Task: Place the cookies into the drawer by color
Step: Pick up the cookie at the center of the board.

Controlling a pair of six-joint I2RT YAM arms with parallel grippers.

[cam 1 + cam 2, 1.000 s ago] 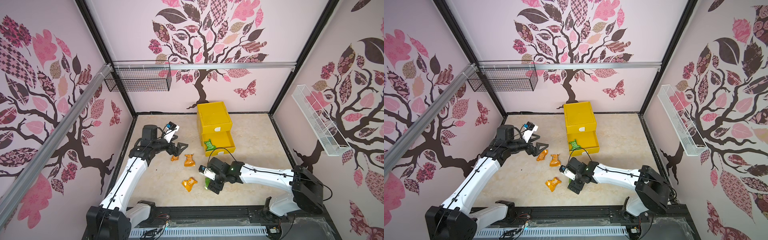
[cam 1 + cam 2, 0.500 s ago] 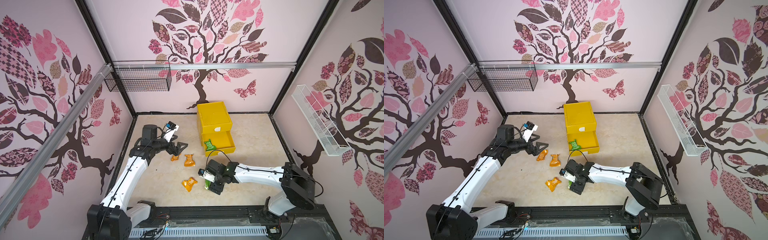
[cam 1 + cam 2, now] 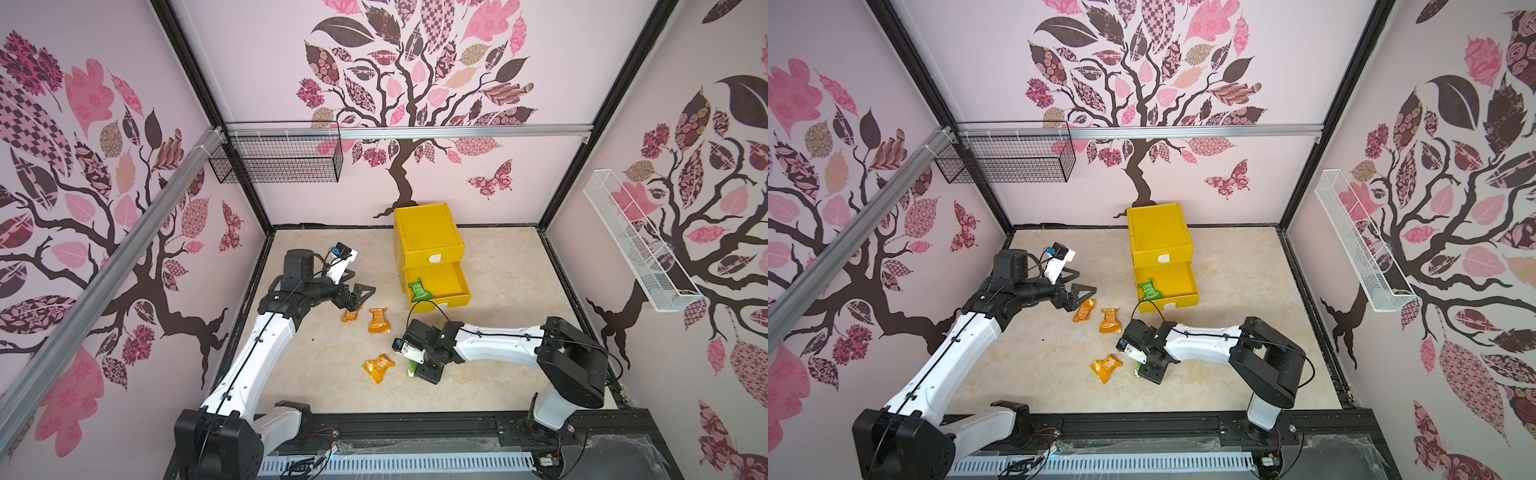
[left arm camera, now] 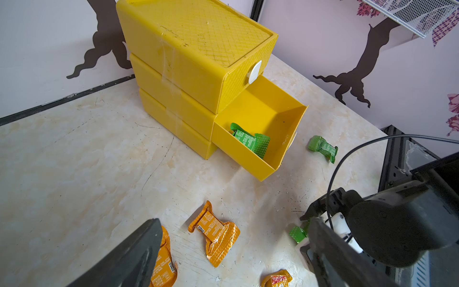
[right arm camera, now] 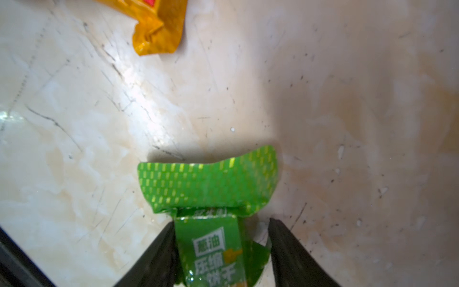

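Looking down, I see the right gripper (image 5: 221, 222) low over a green cookie packet (image 5: 208, 184) that sits on the table (image 3: 507, 266). Its two black fingers stand on either side of the packet, partway apart. One finger (image 5: 161, 248) touches the packet's edge, and the other finger (image 5: 285, 246) has a small gap next to it. Just beside this gripper lies an orange packet (image 3: 379, 368).

The left gripper (image 3: 360, 294) is spread wide and holds nothing. It hangs right above a second orange packet (image 3: 351, 314), and a third orange packet (image 3: 379, 321) lies near it.

The yellow drawer chest (image 3: 428, 237) stands off to the side of the left gripper and well apart from the right one. The pulled-out drawer (image 3: 455, 286), just under the top one, has a green packet inside (image 3: 419, 290). In the left wrist view, one more green packet (image 4: 323, 147) lies on the table just beside that drawer.
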